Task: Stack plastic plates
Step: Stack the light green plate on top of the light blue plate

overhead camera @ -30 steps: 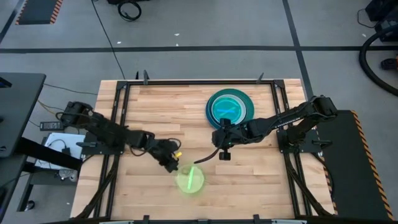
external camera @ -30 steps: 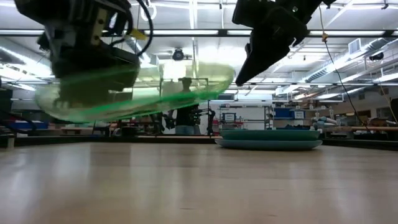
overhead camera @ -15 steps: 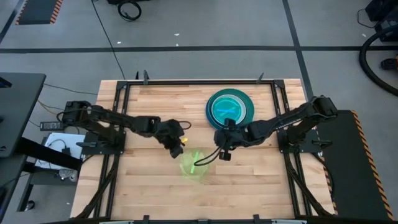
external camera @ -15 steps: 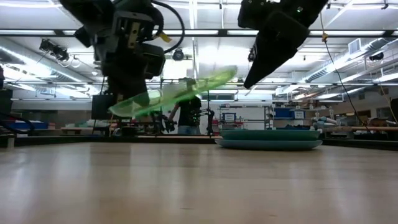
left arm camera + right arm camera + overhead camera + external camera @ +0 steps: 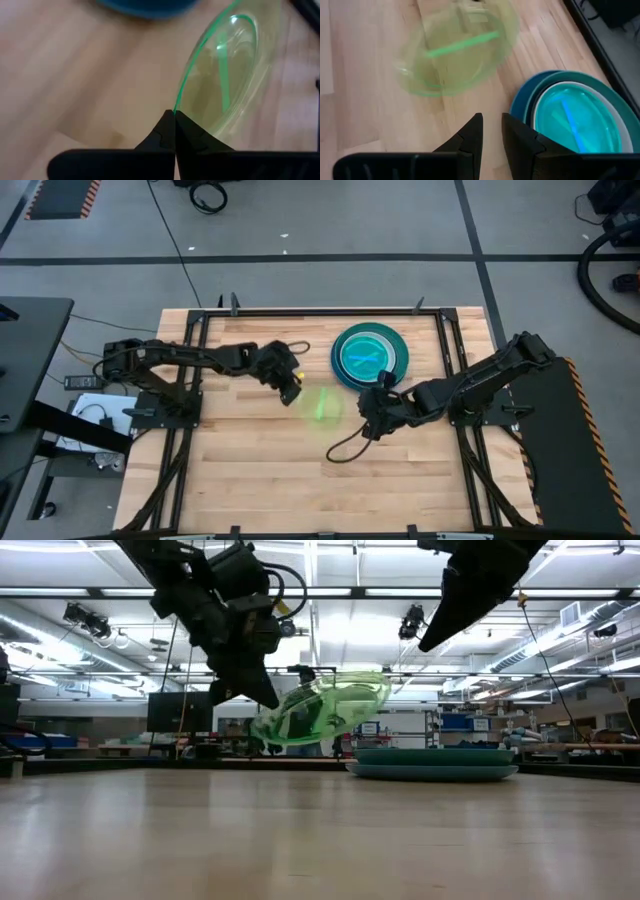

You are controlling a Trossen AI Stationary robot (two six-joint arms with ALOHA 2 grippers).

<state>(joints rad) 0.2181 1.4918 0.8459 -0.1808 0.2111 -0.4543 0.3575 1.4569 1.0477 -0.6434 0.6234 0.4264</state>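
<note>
Lime-green plate [image 5: 322, 710] tilted, rim toward stack [image 5: 432, 762]

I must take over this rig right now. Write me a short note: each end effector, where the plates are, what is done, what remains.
Left end effector: shut on the rim of the lime-green plate, held tilted in the air beside the stack.
Right end effector: slightly open, empty, raised off the table near the stack.
Done: the stack stands with a blue plate lowest, teal and white above, a cyan plate on top.
Left: lay the lime-green plate on the stack.
</note>
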